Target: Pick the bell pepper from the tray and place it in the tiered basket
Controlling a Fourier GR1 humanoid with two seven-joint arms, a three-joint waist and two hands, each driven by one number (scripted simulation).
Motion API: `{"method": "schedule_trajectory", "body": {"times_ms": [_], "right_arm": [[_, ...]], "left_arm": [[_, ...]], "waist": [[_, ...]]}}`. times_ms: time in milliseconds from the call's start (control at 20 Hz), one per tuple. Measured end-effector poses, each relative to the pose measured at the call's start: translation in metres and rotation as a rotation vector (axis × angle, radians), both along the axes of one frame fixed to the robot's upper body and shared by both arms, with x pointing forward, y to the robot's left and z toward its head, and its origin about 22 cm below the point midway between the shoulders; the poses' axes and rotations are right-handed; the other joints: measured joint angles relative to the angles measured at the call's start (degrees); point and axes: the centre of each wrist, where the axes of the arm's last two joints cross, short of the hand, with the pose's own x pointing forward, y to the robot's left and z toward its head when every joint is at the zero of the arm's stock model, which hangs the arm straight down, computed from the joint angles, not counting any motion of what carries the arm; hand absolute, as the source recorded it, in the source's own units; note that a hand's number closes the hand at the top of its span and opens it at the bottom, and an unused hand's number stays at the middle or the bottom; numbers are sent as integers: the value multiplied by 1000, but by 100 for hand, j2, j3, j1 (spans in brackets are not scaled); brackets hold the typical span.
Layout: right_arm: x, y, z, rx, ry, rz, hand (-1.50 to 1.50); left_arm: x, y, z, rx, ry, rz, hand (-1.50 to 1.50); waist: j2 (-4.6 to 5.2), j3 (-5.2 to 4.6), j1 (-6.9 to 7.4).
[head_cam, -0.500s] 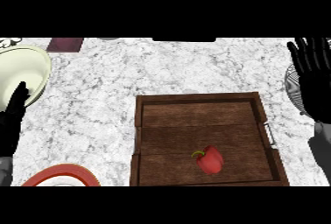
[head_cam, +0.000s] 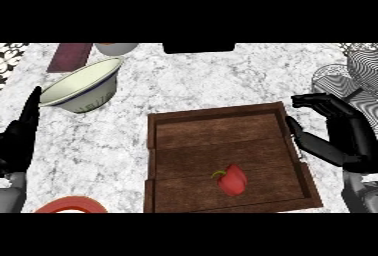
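I see the right robot hand (head_cam: 336,131) unclenched beside the tray (head_cam: 218,116); I judge it should descend over the bell pepper (head_cam: 233,179) near the tray's front wall, fingers spread

Left hand (head_cam: 21,137) rests open at the left edge; right hand (head_cam: 341,135) hovers, fingers (head_cam: 314,100) relaxed.

A red-rimmed plate (head_cam: 70,205) is cut off by the lower edge, only its upper arc showing. The tiered basket (head_cam: 354,70) runs off the right edge. A grey cup (head_cam: 116,48) and a dark box (head_cam: 198,47) are clipped at the top edge of the tabletop (head_cam: 184,80).
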Motion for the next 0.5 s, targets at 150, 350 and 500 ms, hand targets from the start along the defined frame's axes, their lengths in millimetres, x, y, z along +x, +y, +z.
{"method": "schedule_trajectory", "body": {"times_ms": [150,350,500], "right_arm": [[-31,-1,-22,-62,36,-121,-150],[-72,-5,-12,-159,34,-153,-150],[-87,-12,6,-305,74,-99,-150]], "left_arm": [[-2,-15,-3,-12,0,-18,0],[0,-22,0,-22,11,-36,0],[2,-28,4,-23,18,-49,0]], "waist": [[-16,7,28],[-13,1,84],[-10,-10,119]]}}
